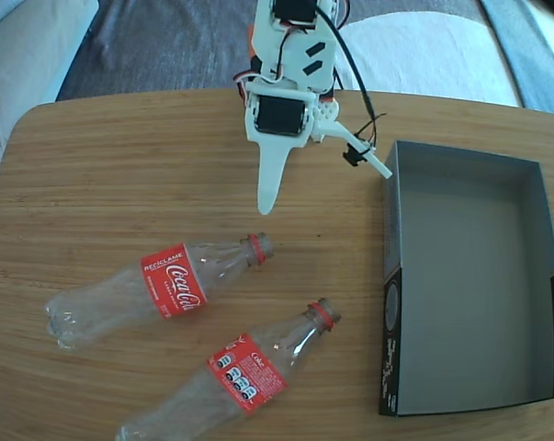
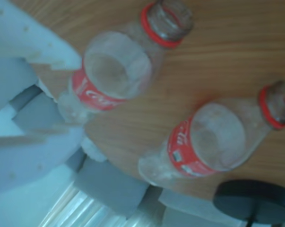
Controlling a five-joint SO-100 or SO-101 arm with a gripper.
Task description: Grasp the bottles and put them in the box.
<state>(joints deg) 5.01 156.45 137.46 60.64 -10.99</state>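
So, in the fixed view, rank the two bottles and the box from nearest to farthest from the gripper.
Measured from the gripper, which is open above the table:
1. The upper bottle, below and left, neck towards the gripper.
2. The box: its near wall sits just right of the camera mount.
3. The lower bottle, further down, near the front edge.

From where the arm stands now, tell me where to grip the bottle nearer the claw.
Grip the upper bottle around its labelled waist, coming down from above with the open claw turned across its long axis. It lies flat on the table, apart from the second bottle, so both sides look free. The neck is probably too narrow for a steady hold.
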